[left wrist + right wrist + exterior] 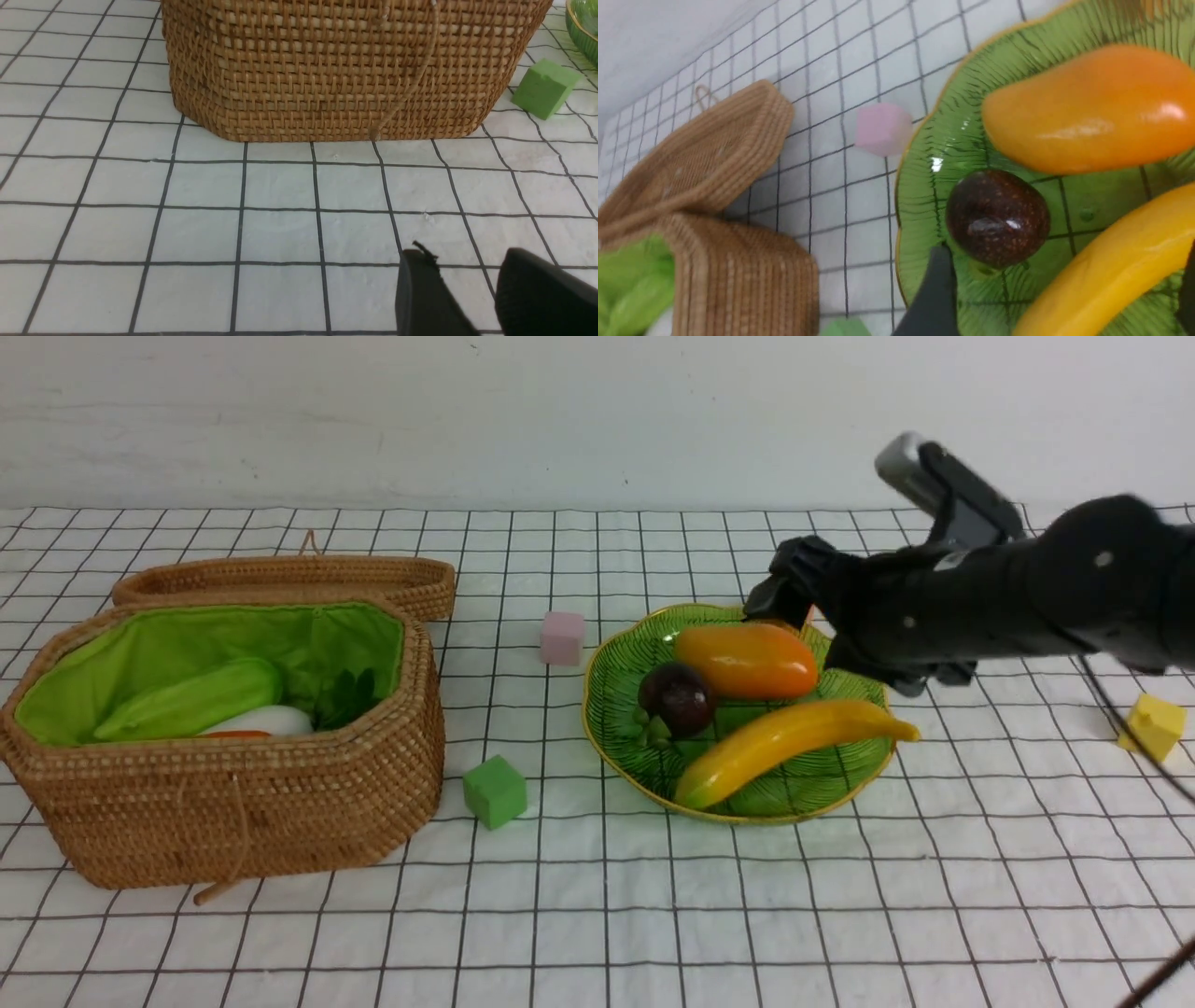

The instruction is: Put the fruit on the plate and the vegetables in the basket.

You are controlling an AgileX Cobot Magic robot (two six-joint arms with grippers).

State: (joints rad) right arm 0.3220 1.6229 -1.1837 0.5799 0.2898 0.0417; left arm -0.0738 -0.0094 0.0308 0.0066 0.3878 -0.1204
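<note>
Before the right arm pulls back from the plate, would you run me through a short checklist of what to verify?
1. All three fruits on the plate: mango, purple fruit, banana: ok.
2. Vegetables in the basket: green vegetable, radish and a sliver of carrot show: ok.
3. Right gripper open, jaws over the plate, not clamped: ok.
4. Left gripper holding nothing: ok.
5. Retreat path behind the right arm: cannot tell.

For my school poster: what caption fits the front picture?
Mango, purple fruit and banana on the plate; vegetables in the basket.
</note>
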